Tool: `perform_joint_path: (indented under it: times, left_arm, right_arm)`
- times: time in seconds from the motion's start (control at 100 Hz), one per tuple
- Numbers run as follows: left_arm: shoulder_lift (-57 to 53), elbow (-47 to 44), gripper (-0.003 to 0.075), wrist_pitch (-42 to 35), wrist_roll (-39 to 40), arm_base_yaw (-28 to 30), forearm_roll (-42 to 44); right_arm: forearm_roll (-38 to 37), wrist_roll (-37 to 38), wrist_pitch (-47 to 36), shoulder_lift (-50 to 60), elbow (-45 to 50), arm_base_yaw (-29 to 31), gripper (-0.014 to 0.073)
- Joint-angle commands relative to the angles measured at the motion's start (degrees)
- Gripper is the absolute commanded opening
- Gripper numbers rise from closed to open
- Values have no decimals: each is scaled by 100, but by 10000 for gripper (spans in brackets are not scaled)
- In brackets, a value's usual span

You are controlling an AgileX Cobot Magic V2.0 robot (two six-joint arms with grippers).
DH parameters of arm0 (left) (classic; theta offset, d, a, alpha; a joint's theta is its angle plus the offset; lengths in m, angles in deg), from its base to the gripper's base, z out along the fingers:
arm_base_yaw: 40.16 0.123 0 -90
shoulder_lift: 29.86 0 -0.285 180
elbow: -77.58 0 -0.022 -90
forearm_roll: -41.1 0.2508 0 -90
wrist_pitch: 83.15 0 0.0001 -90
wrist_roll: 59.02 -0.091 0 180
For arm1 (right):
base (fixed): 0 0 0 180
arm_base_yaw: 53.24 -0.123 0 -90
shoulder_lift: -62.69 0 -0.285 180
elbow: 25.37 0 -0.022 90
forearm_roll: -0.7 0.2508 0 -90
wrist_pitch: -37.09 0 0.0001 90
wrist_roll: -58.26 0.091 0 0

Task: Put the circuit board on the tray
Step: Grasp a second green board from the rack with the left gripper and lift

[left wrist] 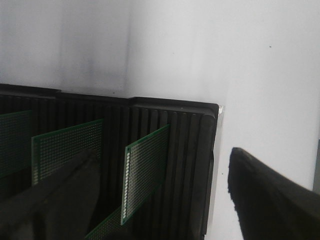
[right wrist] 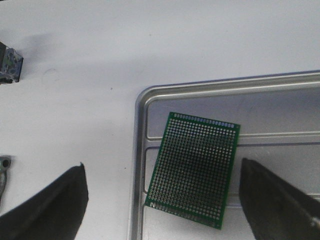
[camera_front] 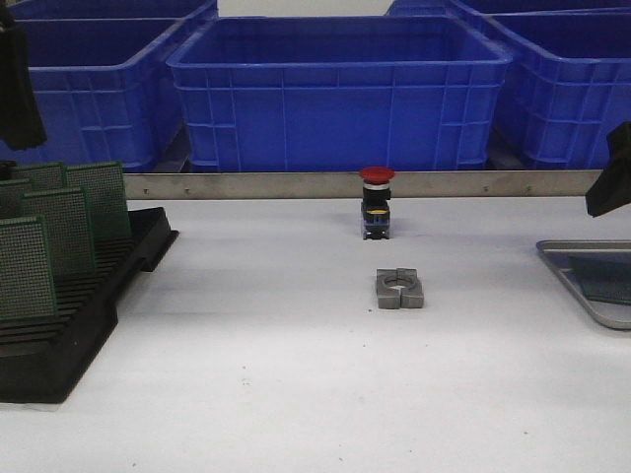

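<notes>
A green circuit board [right wrist: 193,169] is lying flat inside the grey tray [right wrist: 210,88], near its corner, out at three o'clock on the white table [camera_front: 296,384]. The right gripper [right wrist: 165,200] is hanging above it, jaws spread wide and holding nothing. At nine o'clock, the left gripper [left wrist: 160,200] is hovering, partly open and empty, over the black rack [camera_front: 79,325] of upright boards [camera_front: 69,222].

White tabletop [camera_front: 296,374], metal rail [camera_front: 296,184] along its far edge, blue plastic bins [camera_front: 335,94] behind
</notes>
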Motion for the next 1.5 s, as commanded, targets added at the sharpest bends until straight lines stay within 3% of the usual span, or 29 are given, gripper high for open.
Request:
perform_joint_path:
  times: [0.0,0.28,0.51,0.58,0.87,1.05,1.17,1.35,1.49]
  left_arm:
    - [-21,162,503,-54,76,9,-113]
    - [521,162,501,-635,76,9,41]
    - [875,162,481,-640,76,9,256]
    - [901,162,422,-640,76,9,256]
    - [901,162,-20,-426,76,9,256]
    - [888,454,-20,373,76,-12,231]
    - [709,810,-20,363,416,-88,15]
    - [536,1299,-20,352,416,-223,-1047]
    - [536,1456,-20,352,416,-381,-2041]
  right_arm:
    - [16,-48,102,235,-155,21,631]
    - [16,-48,213,235,-155,21,631]
    - [16,-48,212,235,-155,21,631]
    - [16,-48,212,235,-155,21,631]
    - [16,-48,207,235,-155,21,631]
    - [16,-48,213,235,-155,21,631]
    - [16,-120,364,240,-155,21,631]
    - [16,-492,1275,240,-215,8,631]
    - [22,-1221,2368,240,-440,4,631]
